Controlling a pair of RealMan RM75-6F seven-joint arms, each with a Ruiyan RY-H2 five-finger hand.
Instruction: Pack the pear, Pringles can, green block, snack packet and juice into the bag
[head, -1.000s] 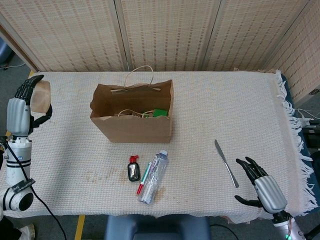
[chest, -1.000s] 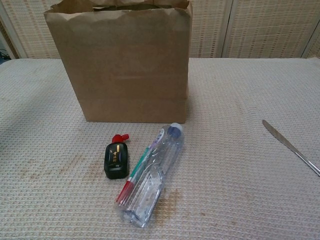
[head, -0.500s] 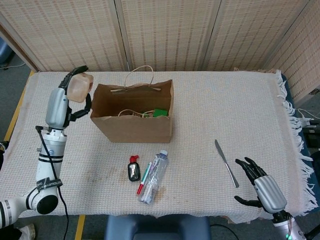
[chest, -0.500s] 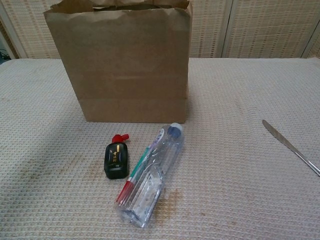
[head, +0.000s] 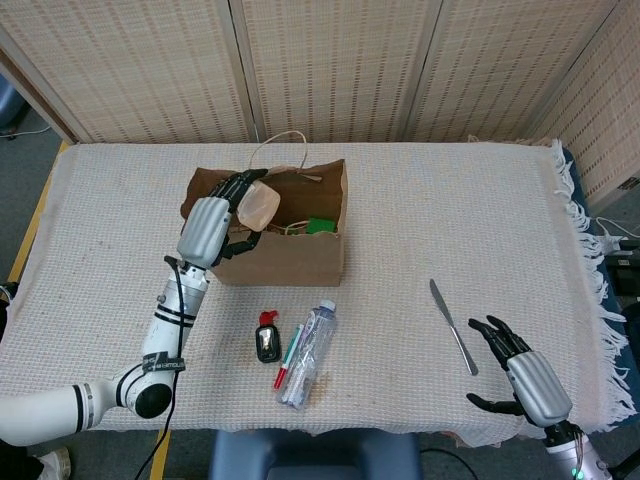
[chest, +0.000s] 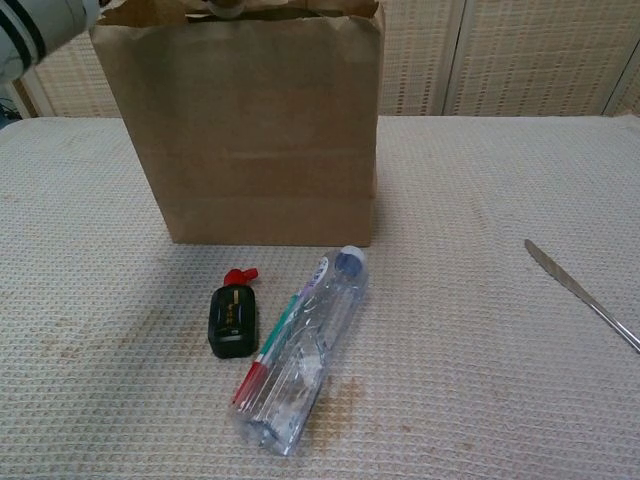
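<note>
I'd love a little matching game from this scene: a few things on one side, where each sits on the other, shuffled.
Things:
1. knife
2. green block
3. clear bottle
4. left hand

Places:
A. inside the paper bag
B. lying on the table in front of the bag
C. over the bag's open top, holding a pale item
D. on the cloth near the right hand

Pairs: 1-D, 2-A, 3-B, 4-C
</note>
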